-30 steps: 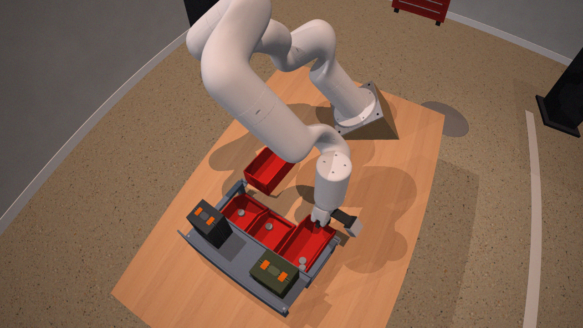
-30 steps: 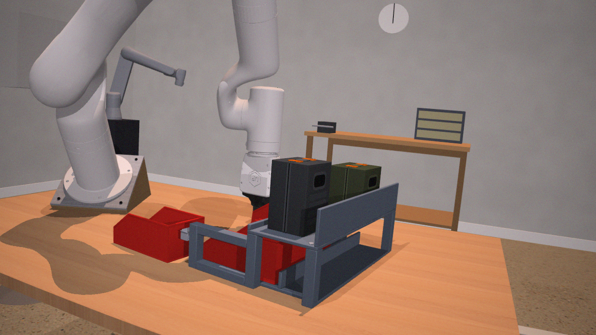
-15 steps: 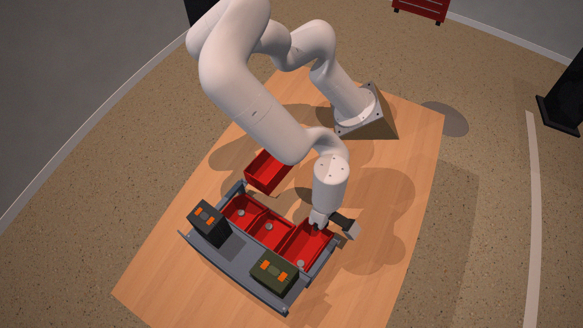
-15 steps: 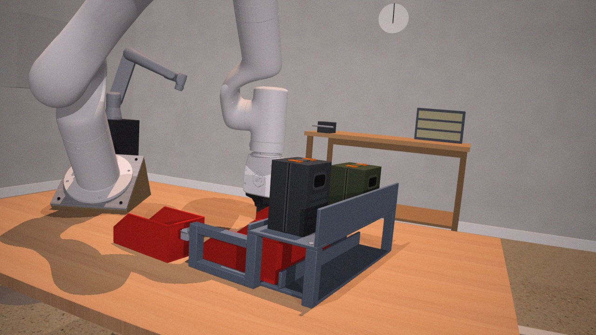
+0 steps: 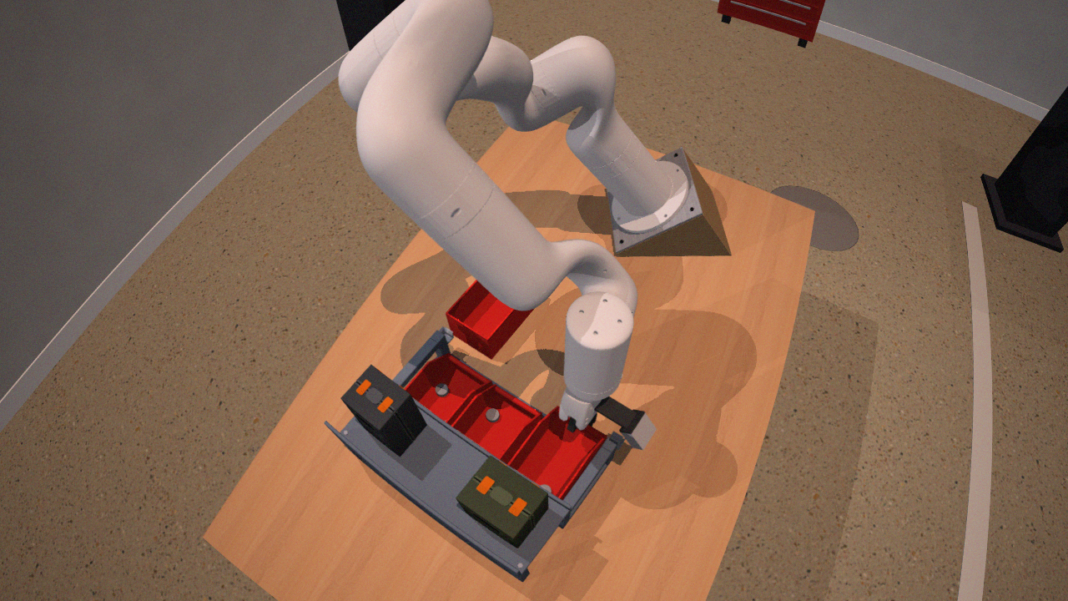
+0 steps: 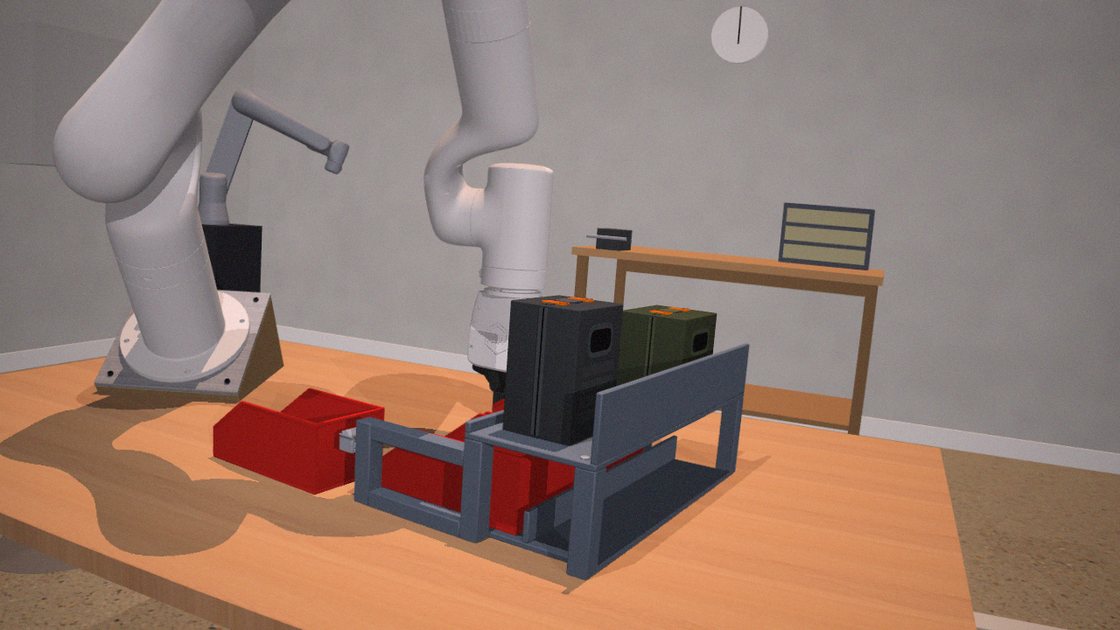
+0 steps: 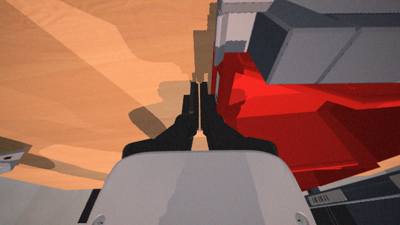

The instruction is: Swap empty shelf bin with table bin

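- The black two-fingered gripper is pointing down with its fingers pressed together, pinching nothing; a thin slit of desk is showing between them.
- It is sitting just outside the front wall of the end red plastic open bin, apparently nudging rather than grasping; contact cannot be confirmed.
- That bin is tipping, front end up, in its slot on the grey metal shelf frame, beside two more red bins with parts showing in them.
- Another red open bin is standing on the wooden desk just beside the frame.
- A black case and an olive case are resting on the shelf's top board.
- Judgement: late in the job. The empty bin is already out on the table and the bin with parts is in its slot; pushing it fully in and level is remaining.
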Motion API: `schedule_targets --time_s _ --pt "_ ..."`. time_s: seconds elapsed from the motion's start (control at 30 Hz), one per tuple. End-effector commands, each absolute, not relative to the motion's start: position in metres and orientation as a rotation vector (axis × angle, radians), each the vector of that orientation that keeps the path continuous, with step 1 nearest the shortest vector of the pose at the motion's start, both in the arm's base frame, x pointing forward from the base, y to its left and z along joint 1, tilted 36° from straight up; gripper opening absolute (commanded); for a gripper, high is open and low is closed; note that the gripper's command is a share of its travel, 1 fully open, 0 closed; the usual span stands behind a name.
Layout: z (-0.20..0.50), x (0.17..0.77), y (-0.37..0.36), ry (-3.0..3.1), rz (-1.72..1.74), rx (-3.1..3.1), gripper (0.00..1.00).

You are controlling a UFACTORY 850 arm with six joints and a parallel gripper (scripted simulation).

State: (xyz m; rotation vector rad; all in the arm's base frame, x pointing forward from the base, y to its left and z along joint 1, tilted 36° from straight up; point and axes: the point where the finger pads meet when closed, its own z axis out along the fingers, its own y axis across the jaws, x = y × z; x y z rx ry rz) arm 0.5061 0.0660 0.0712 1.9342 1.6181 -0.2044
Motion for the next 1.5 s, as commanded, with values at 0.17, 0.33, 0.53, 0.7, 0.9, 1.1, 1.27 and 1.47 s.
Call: schedule_targets --time_s 0.17,0.33,0.53,0.7,0.9,1.1,1.27,1.47 --pt "0.076 0.518 0.066 1.618 -0.203 1.934 0.0" --pt "0.078 0.524 0.065 1.618 -0.203 1.934 0.0" --pt "0.08 0.53 0.065 1.618 -0.203 1.934 0.0" --pt "0.081 0.532 0.065 1.618 -0.203 1.934 0.0" --pt "0.082 0.535 0.064 1.618 -0.203 1.934 0.0" --pt "0.083 0.536 0.064 1.618 -0.203 1.934 0.0" --pt "0.083 0.536 0.064 1.618 -0.203 1.934 0.0" --pt "0.083 0.536 0.064 1.618 -0.203 1.934 0.0"
